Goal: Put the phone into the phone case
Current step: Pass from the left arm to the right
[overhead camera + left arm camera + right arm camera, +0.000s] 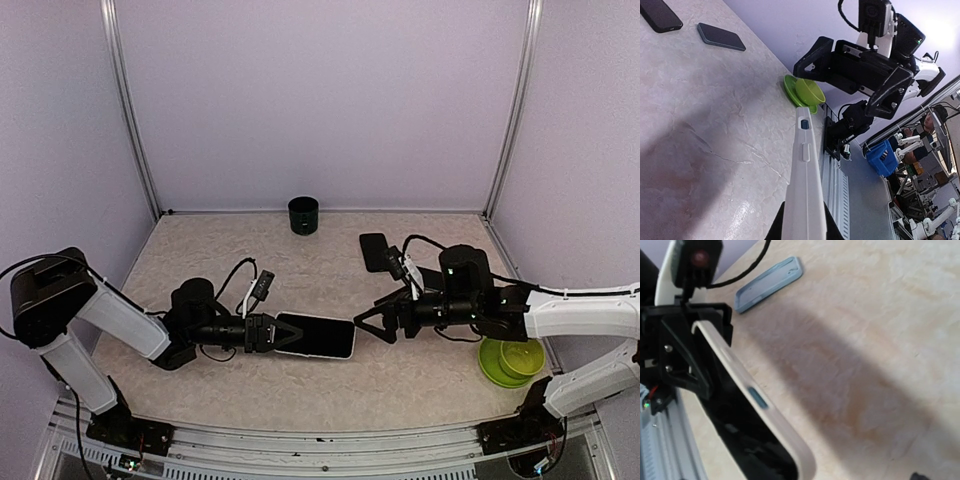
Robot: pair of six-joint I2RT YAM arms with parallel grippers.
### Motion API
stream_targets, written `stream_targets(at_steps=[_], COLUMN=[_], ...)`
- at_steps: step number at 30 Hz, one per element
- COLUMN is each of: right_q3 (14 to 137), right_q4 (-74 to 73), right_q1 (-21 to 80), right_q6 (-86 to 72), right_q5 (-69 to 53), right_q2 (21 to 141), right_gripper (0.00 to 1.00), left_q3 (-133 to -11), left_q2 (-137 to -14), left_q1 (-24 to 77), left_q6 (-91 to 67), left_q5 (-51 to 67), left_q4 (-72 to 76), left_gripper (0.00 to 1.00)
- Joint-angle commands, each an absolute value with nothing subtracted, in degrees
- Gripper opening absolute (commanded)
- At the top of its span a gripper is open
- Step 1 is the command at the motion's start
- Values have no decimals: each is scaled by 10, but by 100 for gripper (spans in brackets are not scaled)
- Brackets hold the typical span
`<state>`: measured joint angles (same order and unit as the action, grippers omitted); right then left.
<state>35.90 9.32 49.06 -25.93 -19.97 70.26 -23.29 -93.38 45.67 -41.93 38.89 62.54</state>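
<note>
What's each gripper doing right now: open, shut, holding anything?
Left gripper: closed on one end of the white-edged phone.
Right gripper: open, holding nothing, near the phone's other end.

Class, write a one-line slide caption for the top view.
Left gripper grips a white-rimmed phone by one end; the open right gripper faces its other end.

White-edged phone (318,336) level, mid-table

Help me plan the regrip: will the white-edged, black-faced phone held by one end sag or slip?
Probably stiff: the white-edged, black-faced phone juts straight from the left tool, held at one end, without drooping. Its smooth side rail looks slippery, so it might pivot in that grip.
</note>
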Motion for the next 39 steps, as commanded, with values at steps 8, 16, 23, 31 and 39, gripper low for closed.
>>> stream_targets(at_steps=[8,16,23,31,39], right_q3=[381,394,435,484,528], right_q4=[44,45,25,4,-32], right_q1=[530,596,636,697,730], right_q6=[-176,-101,-75,-41,-23], right_q5=[-121,-54,-7,84,156], right_q2=[686,699,757,837,893], right_gripper=[100,100,100,100,100], left_q3=[-274,-291,-304,-313,-316], left_q2=[-914,-918,-928,-947,-951], left_q1=[462,471,482,495,501], left_q6=[-378,-367,-362,-365,-362], left_q5=[388,388,385,382,381], left_q4=[563,531,517,514,512], left_gripper=[0,0,0,0,0])
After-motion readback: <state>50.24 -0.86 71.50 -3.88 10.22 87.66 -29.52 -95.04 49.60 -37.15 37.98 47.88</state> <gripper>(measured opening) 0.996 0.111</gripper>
